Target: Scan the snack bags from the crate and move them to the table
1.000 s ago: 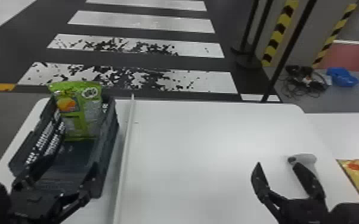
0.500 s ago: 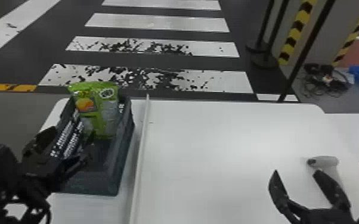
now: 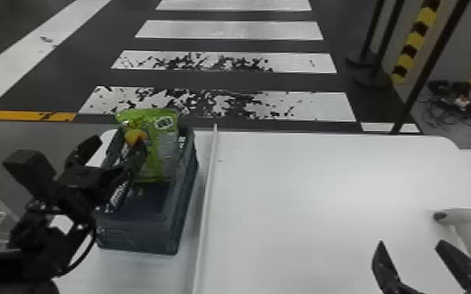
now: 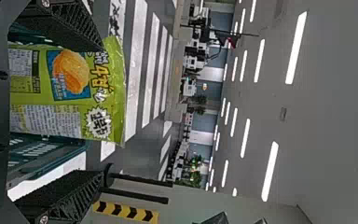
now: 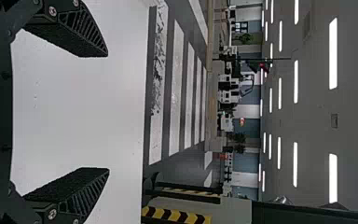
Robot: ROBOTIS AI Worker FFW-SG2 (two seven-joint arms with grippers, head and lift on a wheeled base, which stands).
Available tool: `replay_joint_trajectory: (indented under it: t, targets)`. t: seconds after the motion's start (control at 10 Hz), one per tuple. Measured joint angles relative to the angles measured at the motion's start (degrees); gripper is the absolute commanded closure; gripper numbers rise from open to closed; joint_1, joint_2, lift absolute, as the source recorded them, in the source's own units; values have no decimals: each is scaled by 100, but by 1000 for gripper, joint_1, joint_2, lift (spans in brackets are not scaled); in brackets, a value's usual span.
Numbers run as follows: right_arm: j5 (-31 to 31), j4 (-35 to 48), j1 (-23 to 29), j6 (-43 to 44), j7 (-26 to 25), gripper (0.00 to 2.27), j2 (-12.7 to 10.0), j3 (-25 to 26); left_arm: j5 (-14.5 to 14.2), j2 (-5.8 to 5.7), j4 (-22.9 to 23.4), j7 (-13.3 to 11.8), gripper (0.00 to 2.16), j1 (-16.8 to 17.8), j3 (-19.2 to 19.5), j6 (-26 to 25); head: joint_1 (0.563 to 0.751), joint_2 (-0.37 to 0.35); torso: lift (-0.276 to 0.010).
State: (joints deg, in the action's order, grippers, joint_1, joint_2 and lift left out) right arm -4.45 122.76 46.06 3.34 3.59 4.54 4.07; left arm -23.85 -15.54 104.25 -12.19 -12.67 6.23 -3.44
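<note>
Green bag (image 3: 162,158) upright at far end of crate (image 3: 139,238), top above rim, presumably handy for grasping. Left gripper (image 3: 119,143) spread wide at bag; contact unclear. Right gripper (image 3: 410,242) wide, empty, near scanner (image 3: 459,216), likely for scanning. Crate walls crowd low grasp; beyond strip (image 3: 206,187), table (image 3: 305,195) offers broad room.

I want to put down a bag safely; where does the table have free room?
The widest bare table lies between the white strip and the scanner, beyond the right gripper; another patch borders the crate's near wall. Crowded: the crate's far end, with bag and left gripper.
</note>
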Motion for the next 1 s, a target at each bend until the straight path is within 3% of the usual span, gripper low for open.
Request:
replay_joint_trajectory:
  t: [0.3,1.0]
  targets:
    - [69,80,146,-66,1,124,-32,-5,-4,-27,-694,-6,56,705,-7,-4,695,75,-95]
    - [117,200,300,-67,1,124,-55,-4,274,-118,-1912,-129,60,1659,-36,-47,695,109,-95]
